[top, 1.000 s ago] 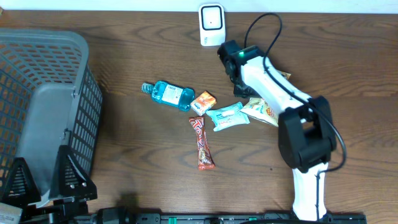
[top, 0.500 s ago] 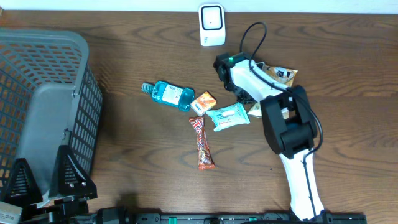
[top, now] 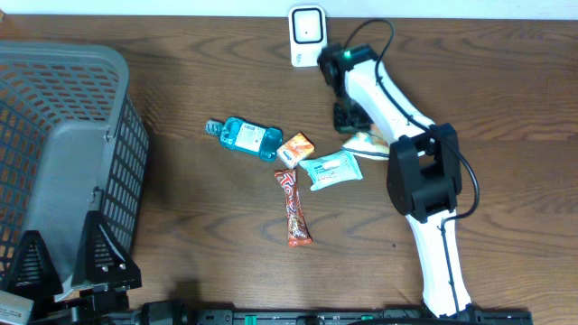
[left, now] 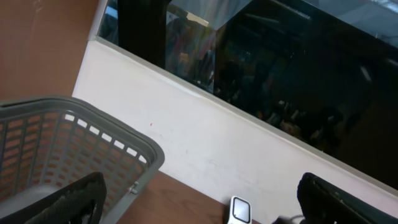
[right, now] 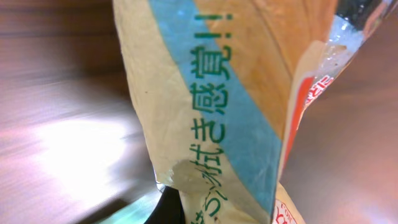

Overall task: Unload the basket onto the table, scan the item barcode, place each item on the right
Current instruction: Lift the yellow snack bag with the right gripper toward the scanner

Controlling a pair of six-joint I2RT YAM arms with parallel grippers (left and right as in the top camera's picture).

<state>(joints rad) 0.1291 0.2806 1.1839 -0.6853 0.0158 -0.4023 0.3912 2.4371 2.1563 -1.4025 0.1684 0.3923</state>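
My right gripper [top: 350, 120] is shut on a beige wipes packet [top: 366, 143] with a blue band and green print, just right of the item pile. In the right wrist view that packet [right: 217, 106] fills the frame and hides most of the right gripper [right: 205, 211]. The white barcode scanner [top: 307, 36] stands at the table's far edge, a short way up and left of the gripper, and shows small in the left wrist view as the scanner [left: 239, 211]. My left gripper [left: 200, 194] is open and empty, at the near left corner [top: 68, 266].
A large grey basket [top: 63, 153] takes up the left side. A blue bottle [top: 248, 137], a small orange box [top: 295, 148], a pale blue wipes pack [top: 330, 169] and a red candy bar [top: 293, 208] lie mid-table. A black cable [top: 375, 36] loops above the right arm.
The right gripper has shut on the wipes packet. The left arm has not moved.
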